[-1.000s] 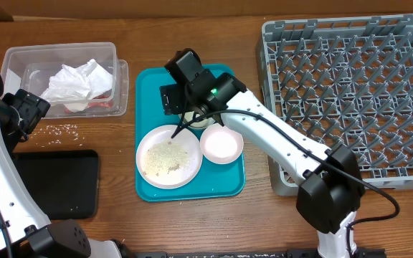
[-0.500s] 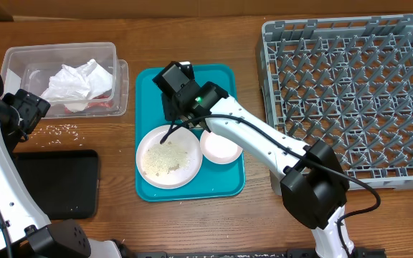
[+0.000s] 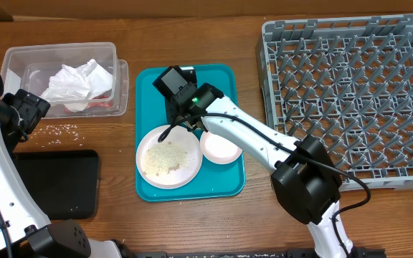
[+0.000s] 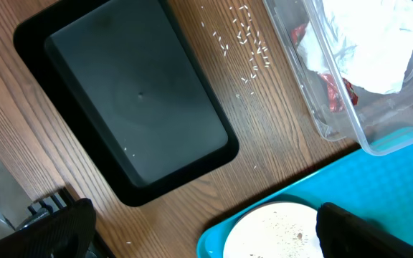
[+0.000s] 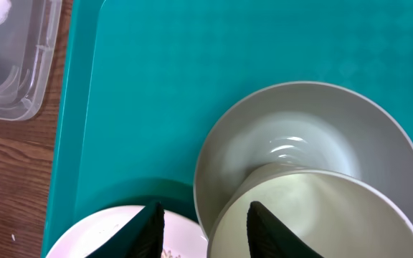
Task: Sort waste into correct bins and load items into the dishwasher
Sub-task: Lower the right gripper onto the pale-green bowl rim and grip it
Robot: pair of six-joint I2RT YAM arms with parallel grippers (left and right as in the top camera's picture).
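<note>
Wood-grain table [image 3: 192, 222] fills every view, and a good deal on it is masked. From overhead the right arm lies across the teal tray [image 3: 224, 183] and covers the grey bowl [image 5: 300, 136] entirely. Only the right wrist camera shows this bowl, with a second pale round vessel overlapping its lower side and cut off by the frame's bottom edge. I cannot tell whether the two touch.

The right gripper [image 5: 206, 226] has its two dark fingertips part-way apart, astride the second vessel's left rim. One tip is over the plate and one over that vessel's inside, and I cannot make out whether either pad touches. The left gripper [image 4: 199, 229] is spread wide and empty, with only its tips showing at the frame's lower corners.

Counted:
- one plate [image 3: 142, 159] on the teal tray, carrying a patch of crumbs [image 3: 169, 156]
- one white bowl [image 3: 221, 147] just beside the plate
- one clear tub [image 3: 56, 49] holding one crumpled napkin [image 3: 77, 80]
- red wrapper [image 3: 100, 104] under the napkin, seen in patches, so whether it is one piece or more is unclear
- one black tray [image 3: 52, 183]
- one dish rack [image 3: 350, 93], its right edge cropped
- loose rice grains [image 4: 246, 43] on the bare wood between tub and black tray, too many and too small to number
</note>
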